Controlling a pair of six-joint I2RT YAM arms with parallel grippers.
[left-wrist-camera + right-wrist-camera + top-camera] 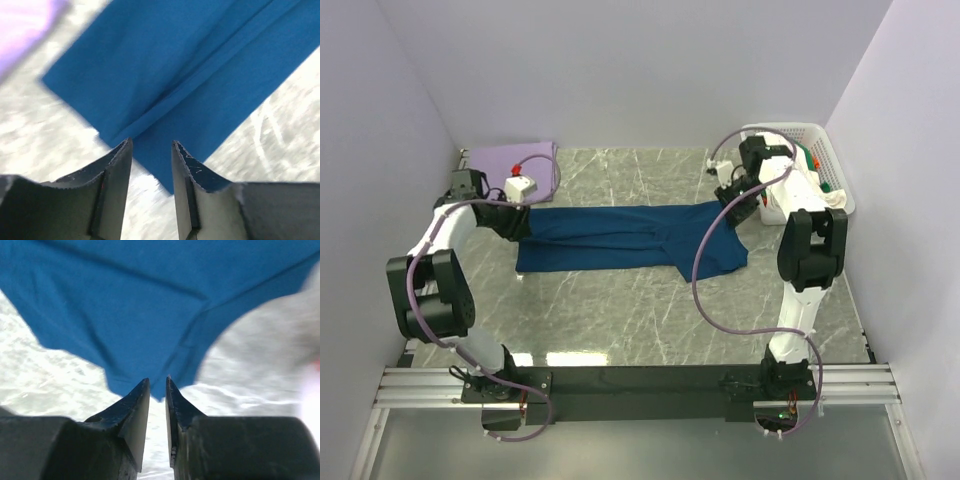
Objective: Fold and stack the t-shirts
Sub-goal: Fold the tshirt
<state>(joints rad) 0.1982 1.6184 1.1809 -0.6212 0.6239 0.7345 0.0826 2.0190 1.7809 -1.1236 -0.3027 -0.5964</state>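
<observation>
Navy t-shirt (620, 238), a long folded band across the table (650, 310) — left gripper (152, 150) and right gripper (157, 387) both parted, empty, at its ends (lengthwise fold apparently done) — next calls for corner pinches for the crosswise fold.

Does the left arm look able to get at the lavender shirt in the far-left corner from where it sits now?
Probably yes. The lavender shirt lies just beyond the left gripper, whose fingers stand apart and empty over the navy shirt's end. Only bare table shows between the two shirts.
</observation>
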